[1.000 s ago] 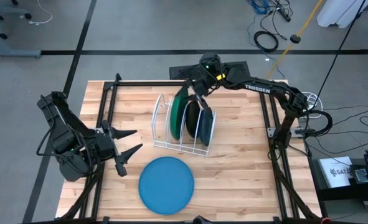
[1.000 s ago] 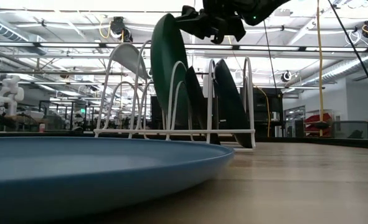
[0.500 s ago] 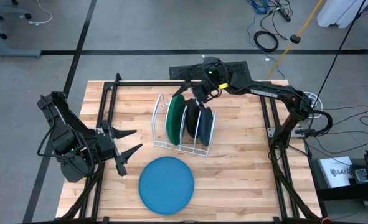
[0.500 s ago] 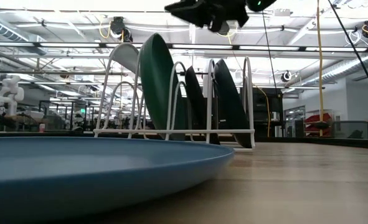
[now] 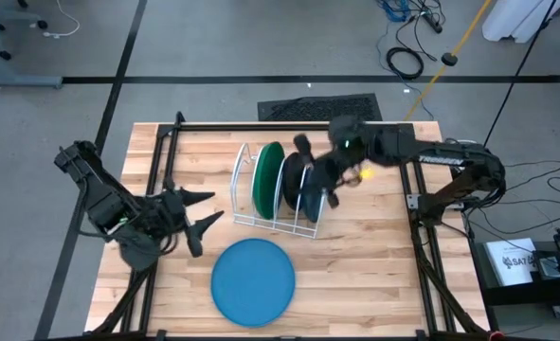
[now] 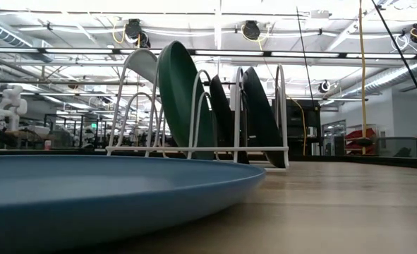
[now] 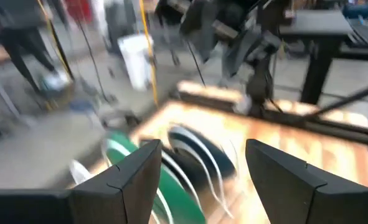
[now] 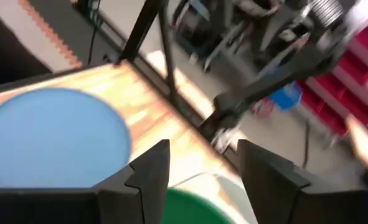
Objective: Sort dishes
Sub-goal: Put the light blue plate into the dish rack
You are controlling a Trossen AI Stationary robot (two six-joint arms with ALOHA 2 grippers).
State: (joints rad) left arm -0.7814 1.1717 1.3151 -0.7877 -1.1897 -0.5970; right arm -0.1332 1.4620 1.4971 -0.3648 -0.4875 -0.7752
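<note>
The green plate (image 5: 267, 180) stands on edge in a slot of the white wire rack (image 5: 243, 187), leaning on its wires; it also shows in the low view (image 6: 183, 99). Two dark dishes (image 5: 295, 186) (image 5: 312, 194) stand in the slots to its right. The light blue plate (image 5: 253, 281) lies flat on the table near the front. My right gripper (image 5: 311, 172) is open and empty above the dark dishes. My left gripper (image 5: 200, 212) is open and empty left of the rack, pointing at it.
The black frame rails (image 5: 261, 126) run round the wooden table. A dark mat (image 5: 317, 106) lies behind the far edge. Bare wood shows right of the rack (image 5: 365, 227).
My right gripper has let go of the green plate's top rim, risen out of the low view and gone toward the table's right and near side. The plate has dropped from a tilted hold into its rack slot. My left gripper has moved slightly toward the rack.
</note>
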